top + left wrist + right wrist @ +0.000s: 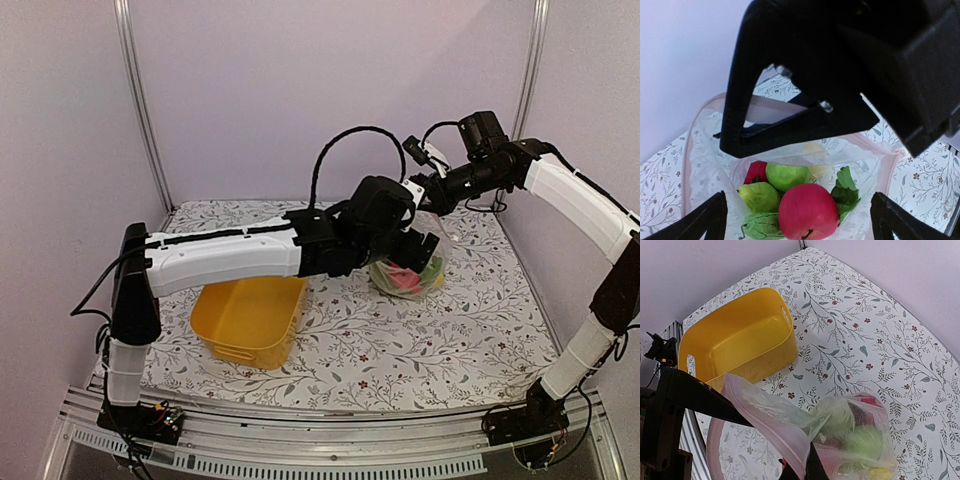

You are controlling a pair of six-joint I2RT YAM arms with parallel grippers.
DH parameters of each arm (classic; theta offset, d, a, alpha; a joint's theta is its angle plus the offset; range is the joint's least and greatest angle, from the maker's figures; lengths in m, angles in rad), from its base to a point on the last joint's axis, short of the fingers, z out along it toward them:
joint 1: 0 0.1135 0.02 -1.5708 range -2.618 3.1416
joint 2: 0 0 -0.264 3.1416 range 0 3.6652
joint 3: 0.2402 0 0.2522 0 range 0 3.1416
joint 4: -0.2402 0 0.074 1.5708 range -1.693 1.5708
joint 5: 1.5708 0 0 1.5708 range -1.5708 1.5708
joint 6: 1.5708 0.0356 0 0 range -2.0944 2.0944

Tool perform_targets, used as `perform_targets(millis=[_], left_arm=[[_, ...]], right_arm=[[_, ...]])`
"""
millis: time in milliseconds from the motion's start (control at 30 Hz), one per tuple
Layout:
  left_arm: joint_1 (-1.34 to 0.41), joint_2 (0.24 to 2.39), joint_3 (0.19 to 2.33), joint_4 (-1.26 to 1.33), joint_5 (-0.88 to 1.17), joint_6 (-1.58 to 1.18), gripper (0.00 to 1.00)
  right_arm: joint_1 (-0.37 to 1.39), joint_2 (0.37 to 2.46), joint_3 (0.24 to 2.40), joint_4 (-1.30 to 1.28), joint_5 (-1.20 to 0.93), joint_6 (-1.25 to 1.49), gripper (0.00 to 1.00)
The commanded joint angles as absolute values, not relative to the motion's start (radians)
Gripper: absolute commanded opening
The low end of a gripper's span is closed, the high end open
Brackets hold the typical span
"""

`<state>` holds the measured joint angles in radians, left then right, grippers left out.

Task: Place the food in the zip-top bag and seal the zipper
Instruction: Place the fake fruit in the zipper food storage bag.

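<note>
We held the rim of the bag (860,440) clamped in the right claw (430,195), so that its mouth stood open, while the left claw (799,197) hung with fingers apart directly above the food (785,176) lying inside, the zipper (875,142) unsealed.

The table (430,340), covered in a white cloth printed with leafy sprigs, is carrying two things. A yellow plastic basket (250,318) is sitting empty toward its left near side. The clear zip-top bag (775,420), holding toy food (807,210), is resting apart to the basket's right.
</note>
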<state>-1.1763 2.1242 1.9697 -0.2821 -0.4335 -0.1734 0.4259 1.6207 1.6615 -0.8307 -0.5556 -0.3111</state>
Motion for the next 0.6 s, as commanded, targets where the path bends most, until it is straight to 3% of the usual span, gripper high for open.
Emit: perform_targets(millis=[0, 167, 300, 467, 567], left_arm=[[-1.212, 2.044, 1.927, -0.251, -0.467, -0.062, 1.00], [-1.251, 1.868, 1.710, -0.061, -0.401, 0.116, 1.00], [-1.252, 1.775, 1.590, -0.080, -0.248, 0.220, 0.99], [-1.247, 1.795, 1.648, -0.327, -0.132, 0.321, 0.69], [-1.243, 1.846, 1.694, -0.424, -0.087, 0.337, 0.66]], right_arm=[[0.434, 1.603, 1.677, -0.817, -0.550, -0.306, 0.00], [0.434, 1.604, 1.672, -0.813, -0.550, -0.310, 0.00], [0.434, 1.603, 1.668, -0.815, -0.554, -0.320, 0.00], [0.434, 1.611, 1.666, -0.830, -0.591, -0.336, 0.00], [0.437, 1.618, 1.673, -0.847, -0.613, -0.341, 0.00]])
